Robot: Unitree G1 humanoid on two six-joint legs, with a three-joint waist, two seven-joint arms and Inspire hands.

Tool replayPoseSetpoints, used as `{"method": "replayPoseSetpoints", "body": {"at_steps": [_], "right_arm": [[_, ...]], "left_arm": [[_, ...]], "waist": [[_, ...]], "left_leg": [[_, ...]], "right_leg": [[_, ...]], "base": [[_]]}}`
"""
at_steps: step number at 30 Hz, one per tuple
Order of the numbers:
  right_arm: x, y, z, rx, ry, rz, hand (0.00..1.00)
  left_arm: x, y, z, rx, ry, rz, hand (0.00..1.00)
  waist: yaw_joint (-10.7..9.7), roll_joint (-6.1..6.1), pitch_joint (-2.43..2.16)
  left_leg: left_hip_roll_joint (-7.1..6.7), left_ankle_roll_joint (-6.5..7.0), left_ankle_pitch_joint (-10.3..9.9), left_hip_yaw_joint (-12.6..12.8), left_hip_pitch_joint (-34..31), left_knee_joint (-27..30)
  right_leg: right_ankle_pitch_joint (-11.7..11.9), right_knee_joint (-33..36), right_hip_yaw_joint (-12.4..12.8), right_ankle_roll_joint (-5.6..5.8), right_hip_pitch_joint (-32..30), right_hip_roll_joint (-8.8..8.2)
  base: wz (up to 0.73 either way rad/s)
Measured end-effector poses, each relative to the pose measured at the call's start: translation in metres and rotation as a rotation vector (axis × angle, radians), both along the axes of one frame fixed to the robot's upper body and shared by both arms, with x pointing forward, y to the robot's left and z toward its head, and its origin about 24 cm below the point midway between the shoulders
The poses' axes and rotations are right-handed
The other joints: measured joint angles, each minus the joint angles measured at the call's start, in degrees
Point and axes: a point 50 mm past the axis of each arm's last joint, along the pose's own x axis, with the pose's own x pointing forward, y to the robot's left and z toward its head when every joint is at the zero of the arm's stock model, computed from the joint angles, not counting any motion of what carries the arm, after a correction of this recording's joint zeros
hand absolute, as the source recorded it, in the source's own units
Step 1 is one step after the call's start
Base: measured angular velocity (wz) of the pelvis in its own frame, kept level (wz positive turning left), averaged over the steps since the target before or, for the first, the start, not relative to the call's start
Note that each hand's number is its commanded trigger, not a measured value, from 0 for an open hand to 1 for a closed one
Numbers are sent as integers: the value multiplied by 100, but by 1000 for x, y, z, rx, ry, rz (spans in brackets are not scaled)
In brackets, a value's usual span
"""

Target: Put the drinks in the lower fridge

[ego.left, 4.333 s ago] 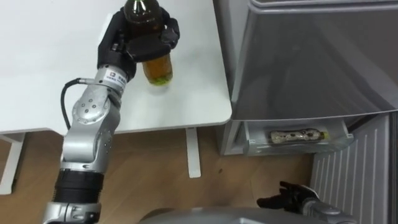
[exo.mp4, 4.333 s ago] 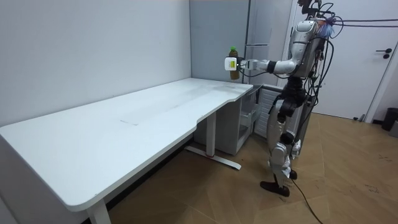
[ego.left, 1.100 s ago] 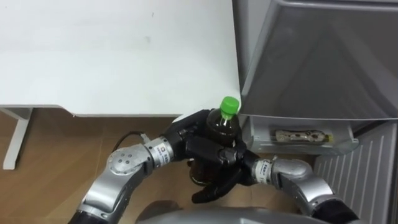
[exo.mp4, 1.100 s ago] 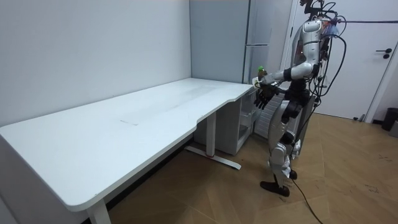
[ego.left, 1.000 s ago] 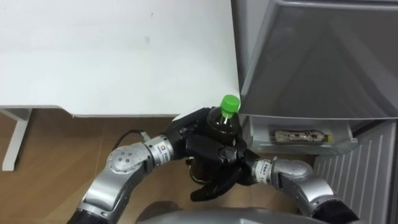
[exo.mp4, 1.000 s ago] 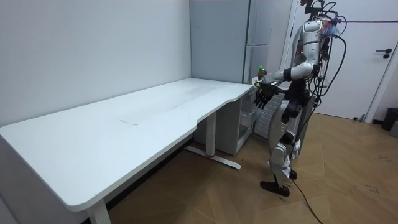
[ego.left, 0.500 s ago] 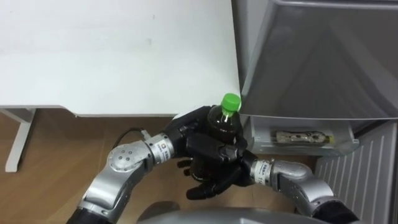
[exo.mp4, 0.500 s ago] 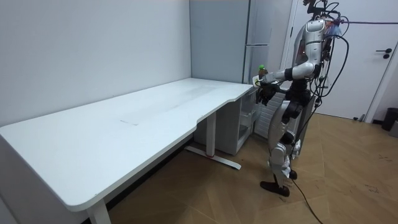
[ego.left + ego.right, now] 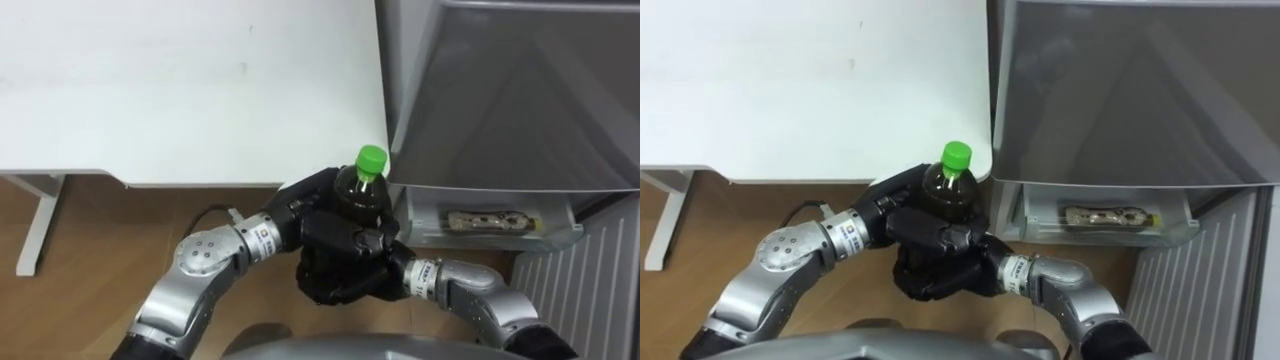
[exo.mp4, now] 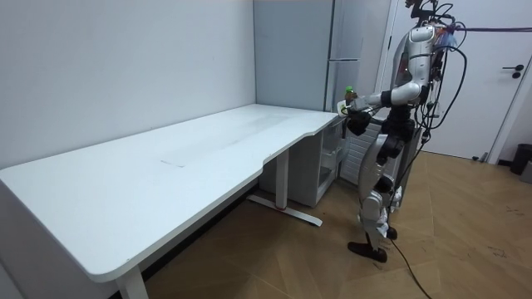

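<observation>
A dark drink bottle (image 9: 360, 192) with a green cap stands upright in front of my chest, between the white table and the fridge. My left hand (image 9: 302, 198) is curled round its upper body from the left. My right hand (image 9: 345, 268) wraps the lower part from the right and below, fingers closing on it. In the right eye view the bottle (image 9: 946, 188) sits between the left hand (image 9: 892, 198) and the right hand (image 9: 938, 268). The room view has me standing at the table's end by the fridge, bottle (image 10: 350, 93) at chest height.
The white table (image 9: 180, 90) lies ahead on the left, its corner close to the bottle. On the right is the grey fridge front (image 9: 520, 100). Below it an open drawer (image 9: 555, 232) holds another bottle (image 9: 487, 219) lying on its side. Wooden floor shows below.
My right hand's fingers, spread under the bottle a second ago, are curling closed round its lower part. The left hand and the bottle have stayed in place since then.
</observation>
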Motion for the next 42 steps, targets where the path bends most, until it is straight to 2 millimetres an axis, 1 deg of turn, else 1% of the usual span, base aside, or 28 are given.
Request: {"method": "replayPoseSetpoints", "body": {"at_steps": [5,10,18,19,20,21,27,35,42], "right_arm": [[0,0,0,1,-2,0,100],[-1,0,0,2,-3,-3,100],[-1,0,0,2,-2,-4,100],[-1,0,0,2,-2,-4,100],[-1,0,0,2,-2,-4,100],[-1,0,0,3,-2,-5,100],[-2,-1,-1,4,0,-6,100],[-11,2,-4,42,44,-21,100],[-12,2,-4,61,59,-10,100]], "left_arm": [[0,0,0,-1,0,4,100],[0,-1,0,-1,1,4,100],[0,-1,0,-2,1,5,100],[0,-1,0,-1,1,5,91],[0,-1,0,-1,1,5,69],[0,-1,0,-1,1,5,0],[0,-1,0,-1,1,5,0],[1,0,0,5,-1,22,0],[2,1,2,3,-10,24,0]], "waist": [[1,-7,2],[7,-36,21],[6,-34,21],[6,-34,21],[5,-33,21],[6,-33,21],[6,-28,18],[-1,6,-2],[-7,11,-6]], "left_leg": [[0,0,1,4,-53,5],[-2,0,0,4,-61,1],[-1,0,0,4,-59,-4],[-1,0,0,5,-58,-4],[-1,0,0,4,-58,-4],[-1,0,0,4,-59,-4],[-1,0,0,5,-62,-3],[1,0,0,4,-67,-1],[1,0,0,6,-70,6]], "right_leg": [[-2,-2,3,1,-51,-1],[-2,-2,4,2,-62,-4],[-2,1,4,2,-65,-4],[-2,1,4,2,-65,-4],[-2,2,3,2,-65,-3],[-2,2,2,2,-65,-3],[-2,2,3,2,-67,-3],[-2,3,4,1,-70,-3],[-2,-4,7,1,-77,-4]], "base": [[0],[0],[0],[0],[0],[0],[0],[0],[0]]}}
